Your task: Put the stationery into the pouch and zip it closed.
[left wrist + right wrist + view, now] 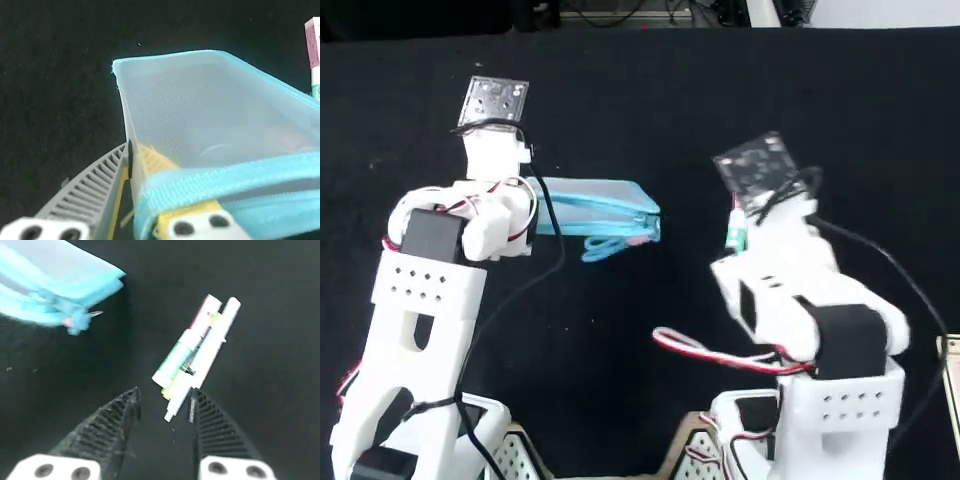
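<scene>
Black surface (650, 90) under two white arms, viewed from above.

On the left, arm bent forward at the elbow, wrist turned toward the middle. Left tool (137, 155) clamped shut on one short end of a pale blue mesh pouch (595, 208). From the left wrist, grey ribbed finger (95, 185) pressed against the outside of the pouch wall, with yellow of the other finger visible through the mesh. Pouch stretched sideways from that tool toward the centre of the surface, a blue cord (605, 248) looped beside its free end. Zip open or closed: cannot tell. Held end lifted off the surface.

On the right, arm folded low, wrist pitched down over the surface. Right tool (164, 395) partly open, black ribbed fingers (117, 417) spread apart, gripping nothing.

Just ahead of those fingers, three pens (192, 360) lying tight together on the surface: one white, one yellow-green, one white with green and pink bands. Near end of the white one below the fingertips, not touching them. Pens outside the pouch, apart from its free end.
</scene>
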Robot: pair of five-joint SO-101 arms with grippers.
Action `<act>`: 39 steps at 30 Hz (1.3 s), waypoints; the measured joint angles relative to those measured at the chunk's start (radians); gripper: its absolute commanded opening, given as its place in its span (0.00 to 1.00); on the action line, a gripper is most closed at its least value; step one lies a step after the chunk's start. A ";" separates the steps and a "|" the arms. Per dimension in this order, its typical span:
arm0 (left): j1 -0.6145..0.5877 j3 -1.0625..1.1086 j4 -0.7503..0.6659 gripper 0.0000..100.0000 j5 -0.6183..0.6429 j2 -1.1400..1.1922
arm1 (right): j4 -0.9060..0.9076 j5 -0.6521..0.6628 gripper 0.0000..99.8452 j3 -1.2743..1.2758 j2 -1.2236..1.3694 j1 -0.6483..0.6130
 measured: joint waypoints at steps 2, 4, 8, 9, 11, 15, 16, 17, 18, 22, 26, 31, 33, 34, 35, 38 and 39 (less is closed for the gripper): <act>0.002 0.043 -0.049 0.03 0.000 0.000 | -0.017 0.000 0.16 0.017 0.031 0.075; 0.011 0.080 -0.089 0.03 0.000 0.000 | -0.061 -0.002 0.16 0.061 0.101 0.115; 0.017 0.104 -0.110 0.03 0.000 0.000 | -0.193 -0.057 0.16 0.129 0.293 0.130; 0.017 0.106 -0.110 0.03 0.000 0.000 | -0.227 -0.069 0.16 0.129 0.342 0.129; 0.017 0.115 -0.110 0.03 0.005 0.000 | -0.287 -0.100 0.16 0.129 0.443 0.129; 0.018 0.130 -0.112 0.03 0.061 -0.002 | -0.336 -0.167 0.16 0.115 0.621 0.124; 0.018 0.130 -0.112 0.03 0.066 -0.002 | -0.341 -0.183 0.16 0.107 0.660 0.115; 0.018 0.130 -0.112 0.03 0.069 -0.002 | -0.342 -0.192 0.16 0.095 0.697 0.101; 0.020 0.130 -0.112 0.03 0.072 -0.002 | -0.345 -0.199 0.16 0.087 0.730 0.086; 0.020 0.132 -0.112 0.03 0.077 -0.002 | -0.407 -0.213 0.16 0.080 0.838 0.060; 0.021 0.141 -0.112 0.03 0.081 -0.002 | -0.519 -0.265 0.16 0.057 0.925 0.057; 0.021 0.163 -0.114 0.03 0.081 -0.002 | -0.537 -0.293 0.16 -0.034 1.030 0.057; 0.038 0.164 -0.114 0.03 0.081 -0.002 | -0.540 -0.293 0.16 -0.072 1.071 0.057; 0.049 0.164 -0.114 0.03 0.081 -0.002 | -0.542 -0.293 0.16 -0.091 1.092 0.057; 0.057 0.167 -0.114 0.03 0.081 -0.002 | -0.543 -0.293 0.16 -0.110 1.114 0.057; 0.068 0.169 -0.114 0.03 0.081 -0.002 | -0.543 -0.293 0.16 -0.170 1.185 0.057; 0.068 0.169 -0.114 0.03 0.081 -0.002 | -0.543 -0.293 0.16 -0.187 1.201 0.057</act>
